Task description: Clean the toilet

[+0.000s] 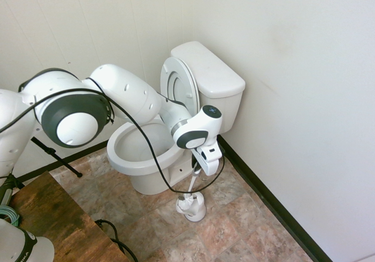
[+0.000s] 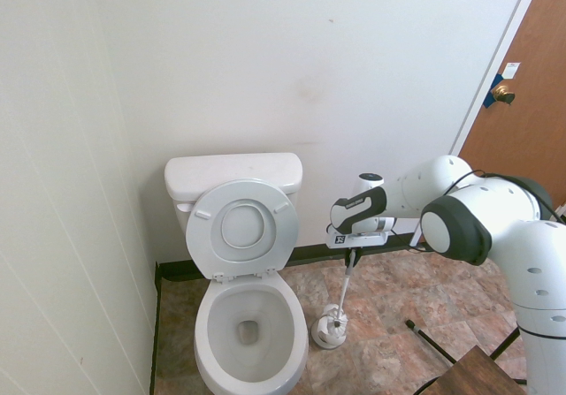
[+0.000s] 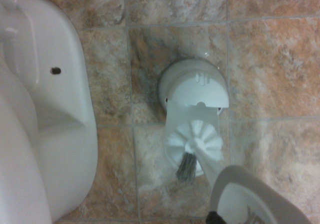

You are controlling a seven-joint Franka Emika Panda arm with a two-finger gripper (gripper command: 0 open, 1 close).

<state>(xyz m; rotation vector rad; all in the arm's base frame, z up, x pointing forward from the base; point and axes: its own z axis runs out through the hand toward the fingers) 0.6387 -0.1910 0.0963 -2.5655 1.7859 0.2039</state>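
Okay, from the second exterior view: got the toilet (image 2: 208, 329) on the left, with seat and lid (image 2: 243, 227) up. Next, on the floor (image 2: 393, 302), just beside it, a white holder (image 2: 324, 333). Brush (image 2: 346, 287) head right at it, handle pinched tight in the fingers (image 2: 352, 256). Far right, a brown door (image 2: 535, 103).

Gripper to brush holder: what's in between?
The brush's thin white handle, slanting down from the gripper towards the brush holder. Second exterior view shows it.
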